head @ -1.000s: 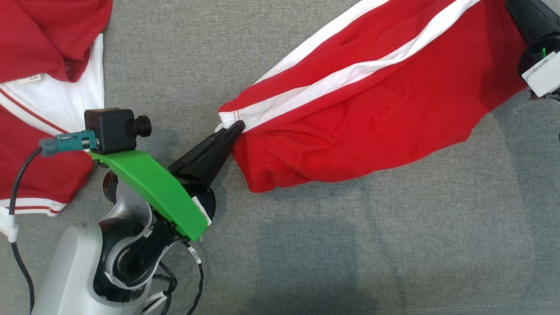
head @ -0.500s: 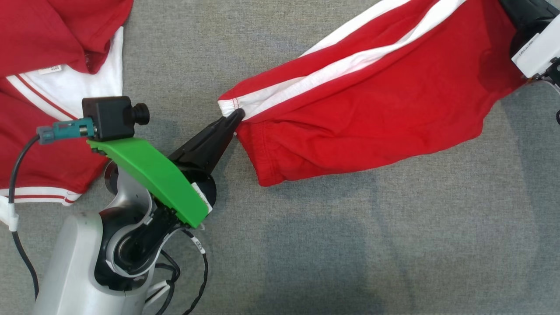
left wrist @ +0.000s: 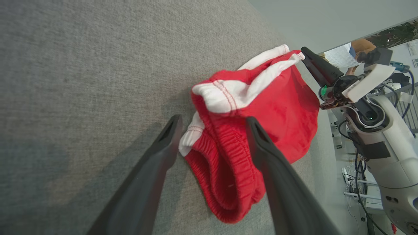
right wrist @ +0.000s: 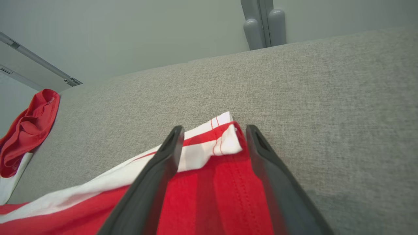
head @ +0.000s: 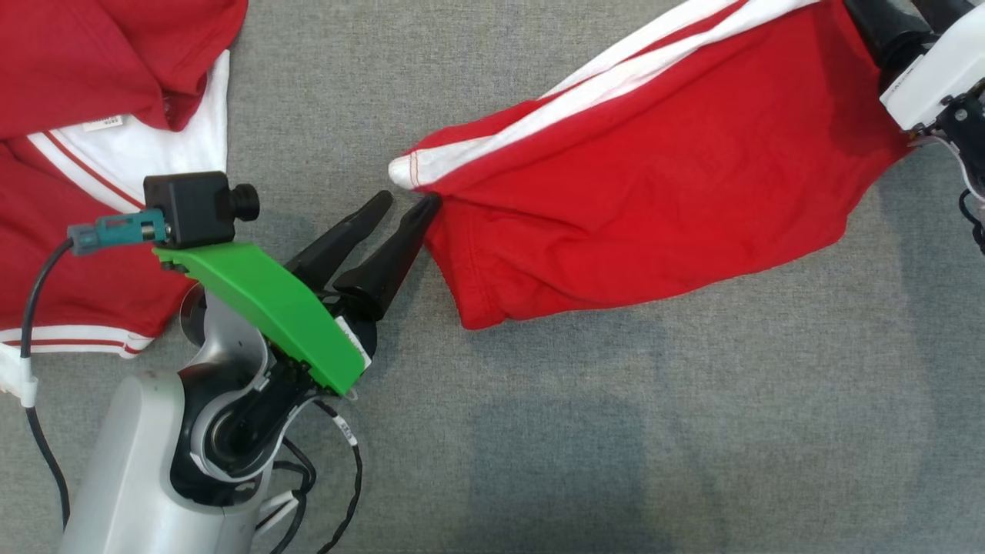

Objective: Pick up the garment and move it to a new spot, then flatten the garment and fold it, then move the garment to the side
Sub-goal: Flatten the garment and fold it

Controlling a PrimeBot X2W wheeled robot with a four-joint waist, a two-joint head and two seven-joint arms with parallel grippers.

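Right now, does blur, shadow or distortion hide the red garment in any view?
Head view: sharp, red garment evenly lit, soft shadow on grey surface. Left wrist view: wide-angle bending, near fingers soft. Right wrist view: nearest garment slightly blurred.

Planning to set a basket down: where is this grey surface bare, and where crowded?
Bare, in the head view: the grey surface below the red shorts, right of the left arm; the strip between shorts and red and white shirt. Crowded: the left side, with shirt and left fingers; the upper right, where right fingers straddle the shorts.
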